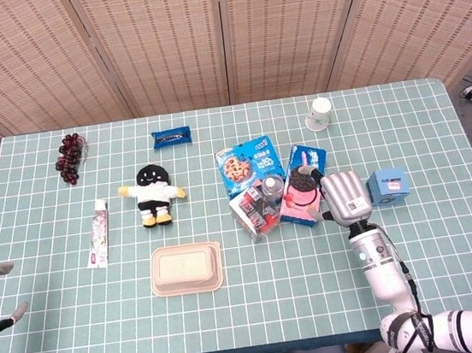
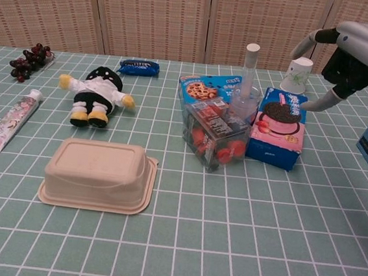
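grapes upper left | blue snack bar upper centre | plush doll left of centre | toothpaste tube left | beige tray lower centre | paper cup upper right | cookie bag centre

The pink-and-blue cookie box lies flat on the table, just beside the clear plastic box.

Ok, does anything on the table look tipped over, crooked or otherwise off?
A few things. The paper cup stands upside down near the far edge. The clear box of red snacks sits tilted rather than flat, wedged against the bottle. The takeaway container also lies upside down. Nothing looks spilled or damaged.
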Motion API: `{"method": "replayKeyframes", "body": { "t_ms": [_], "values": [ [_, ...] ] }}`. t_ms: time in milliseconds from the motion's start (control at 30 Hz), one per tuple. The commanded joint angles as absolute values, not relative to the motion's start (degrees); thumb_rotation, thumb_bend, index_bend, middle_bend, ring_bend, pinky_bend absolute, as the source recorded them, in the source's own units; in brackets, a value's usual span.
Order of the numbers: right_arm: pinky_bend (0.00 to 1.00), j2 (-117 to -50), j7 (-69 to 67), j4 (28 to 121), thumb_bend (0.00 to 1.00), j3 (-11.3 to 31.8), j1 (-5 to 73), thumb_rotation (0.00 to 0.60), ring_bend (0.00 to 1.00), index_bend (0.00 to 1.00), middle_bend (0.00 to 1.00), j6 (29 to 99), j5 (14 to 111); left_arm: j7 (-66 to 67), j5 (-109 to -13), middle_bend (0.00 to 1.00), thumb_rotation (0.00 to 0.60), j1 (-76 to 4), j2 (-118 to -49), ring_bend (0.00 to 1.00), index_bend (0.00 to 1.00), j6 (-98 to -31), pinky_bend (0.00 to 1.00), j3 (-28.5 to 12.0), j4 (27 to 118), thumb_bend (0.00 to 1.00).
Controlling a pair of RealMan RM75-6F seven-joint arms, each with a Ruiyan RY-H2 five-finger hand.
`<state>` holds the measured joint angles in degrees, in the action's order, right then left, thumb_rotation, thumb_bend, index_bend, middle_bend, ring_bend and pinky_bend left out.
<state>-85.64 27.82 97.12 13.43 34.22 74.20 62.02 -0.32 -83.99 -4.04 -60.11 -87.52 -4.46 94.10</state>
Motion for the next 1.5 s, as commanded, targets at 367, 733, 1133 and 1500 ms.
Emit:
{"method": "replayKeyframes", "body": {
  "t_ms": [367, 733, 1133, 1500],
  "values": [
    [1.0, -93.54, 18.44, 87.86, 0.15, 17.3, 36.86, 0.6, 1.0, 0.35, 1.0, 70.28, 62.59, -0.67, -84.06, 0.35, 0.6, -3.99, -59.92, 0.3, 0.36, -87.56, 0.45, -4.45, 94.27, 0.14],
    [1.0, -97.09, 16.51, 84.01, 0.2, 19.06, 38.68, 0.6, 1.0, 0.36, 1.0, 67.86, 60.56, -1.34, -83.94, 0.35, 0.6, -3.76, -59.51, 0.3, 0.36, -87.91, 0.45, -4.59, 94.41, 0.14],
    [1.0, -99.68, 16.0, 81.36, 0.24, 19.73, 40.19, 0.6, 1.0, 0.38, 1.0, 66.39, 59.8, -1.62, -83.88, 0.35, 0.6, -3.61, -59.23, 0.3, 0.36, -88.12, 0.45, -4.68, 94.65, 0.14],
    [1.0, -101.85, 16.07, 79.26, 0.25, 20.82, 41.59, 0.6, 1.0, 0.39, 1.0, 66.11, 59.2, -2.12, -83.87, 0.35, 0.6, -3.51, -59.0, 0.3, 0.36, -88.24, 0.45, -4.76, 94.69, 0.14]
  ]
}}
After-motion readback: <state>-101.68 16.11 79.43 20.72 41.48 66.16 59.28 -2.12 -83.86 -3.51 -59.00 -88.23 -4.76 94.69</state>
